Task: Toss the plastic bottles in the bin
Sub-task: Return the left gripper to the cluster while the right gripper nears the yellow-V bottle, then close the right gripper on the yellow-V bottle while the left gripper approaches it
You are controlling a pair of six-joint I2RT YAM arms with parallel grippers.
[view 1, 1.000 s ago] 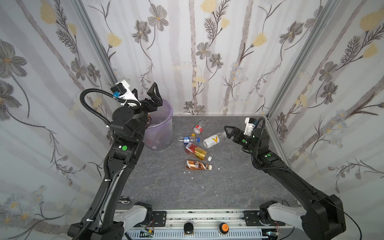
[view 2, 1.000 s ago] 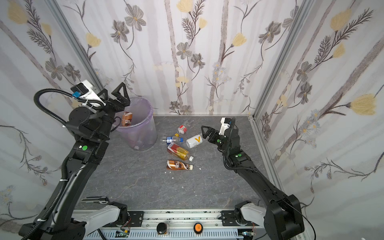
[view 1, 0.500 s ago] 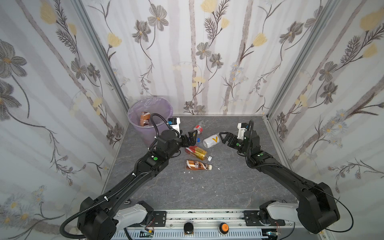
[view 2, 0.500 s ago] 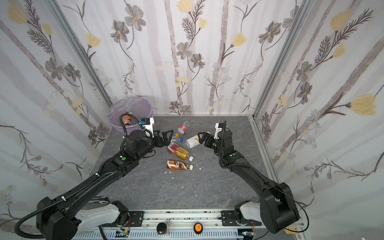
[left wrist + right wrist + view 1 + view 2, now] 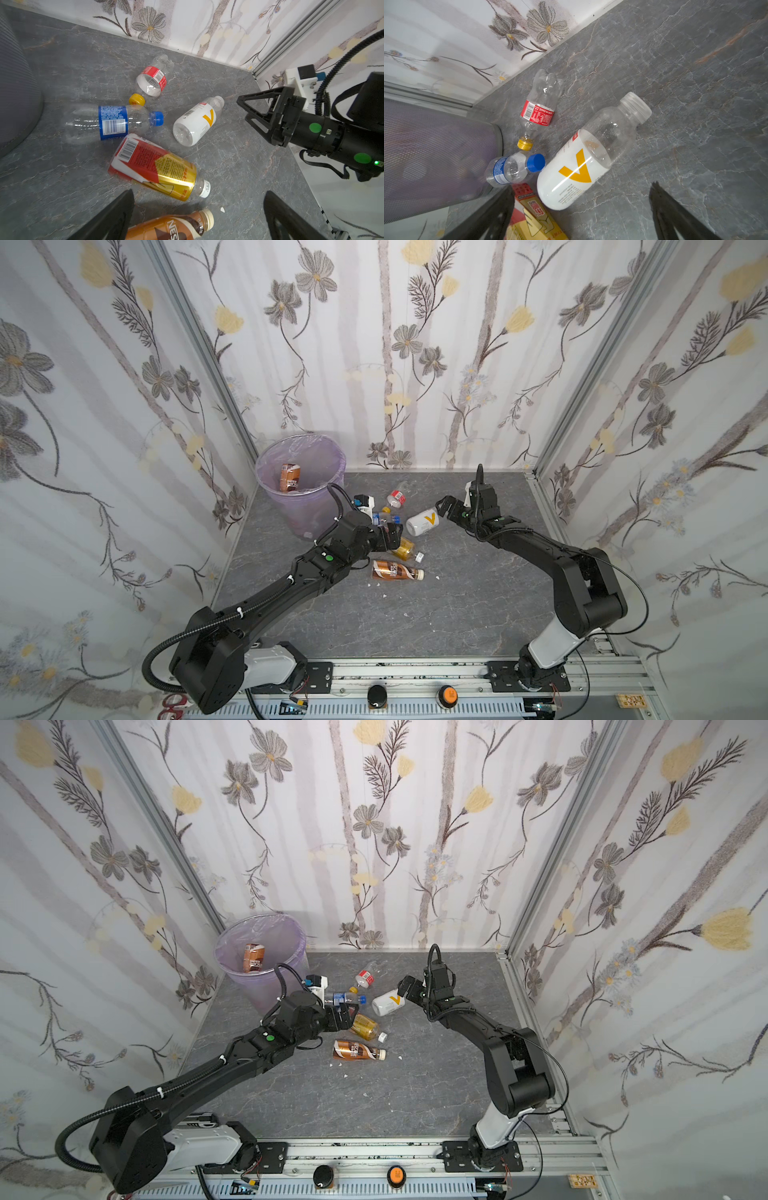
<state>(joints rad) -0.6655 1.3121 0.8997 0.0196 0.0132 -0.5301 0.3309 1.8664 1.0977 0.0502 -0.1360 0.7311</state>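
Note:
The pale purple bin [image 5: 301,506] [image 5: 266,986] stands at the back left with a brown bottle [image 5: 289,477] inside. Several plastic bottles lie on the floor beside it: white-labelled [image 5: 422,522] [image 5: 577,166], red-and-gold [image 5: 365,1026] [image 5: 158,168], brown coffee [image 5: 395,571] [image 5: 172,227], blue-labelled clear [image 5: 112,122] and red-labelled clear [image 5: 153,79]. My left gripper [image 5: 390,535] [image 5: 199,194] is open, low over the red-and-gold and brown bottles. My right gripper [image 5: 444,508] [image 5: 581,187] is open just right of the white-labelled bottle, holding nothing.
Flowered walls close the floor in on three sides, with metal corner posts [image 5: 552,439]. A rail [image 5: 415,672] with two knobs runs along the front. Small white scraps [image 5: 436,577] lie on the grey floor near the brown bottle.
My left arm swung down from above the bin to the bottles on the floor. My right gripper dropped lower, next to the white-labelled bottle. Both stayed open.

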